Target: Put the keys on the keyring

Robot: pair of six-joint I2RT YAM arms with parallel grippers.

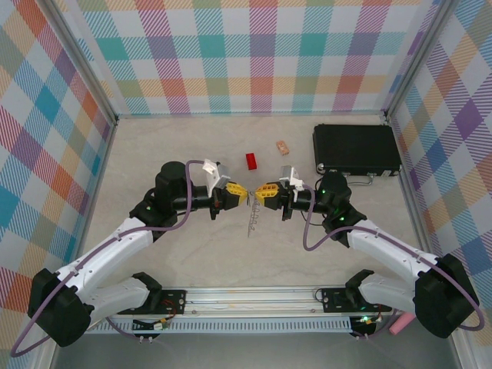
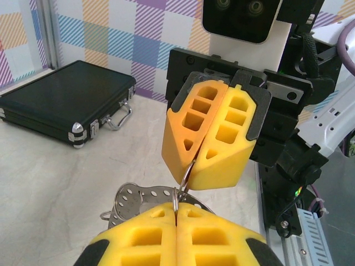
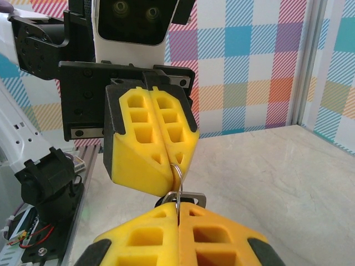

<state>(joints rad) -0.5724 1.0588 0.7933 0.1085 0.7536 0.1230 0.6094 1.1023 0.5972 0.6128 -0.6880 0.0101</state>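
Observation:
My left gripper [image 1: 243, 193] and right gripper [image 1: 260, 190] meet tip to tip above the middle of the table, both shut. A small wire loop [image 2: 189, 168] runs between them, pinched from both sides. In the left wrist view my own fingers [image 2: 138, 238] clamp the loop and the right gripper [image 2: 195, 166] faces me. The grey keyring [image 2: 136, 195], flat and full of holes, hangs just beneath. In the right wrist view the wire loop [image 3: 178, 169] runs from the left gripper [image 3: 173, 160] into my tips [image 3: 178, 206]. A small silver and black piece [image 3: 191, 195], seemingly the key, hangs there. The hanging keyring [image 1: 252, 220] dangles below both grippers.
A black case [image 1: 356, 148] lies at the back right, its handle toward the arms. A red block [image 1: 250, 161] and a small tan block [image 1: 283, 146] sit behind the grippers. The metal rail [image 1: 254, 296] runs along the near edge. Checked walls enclose the table.

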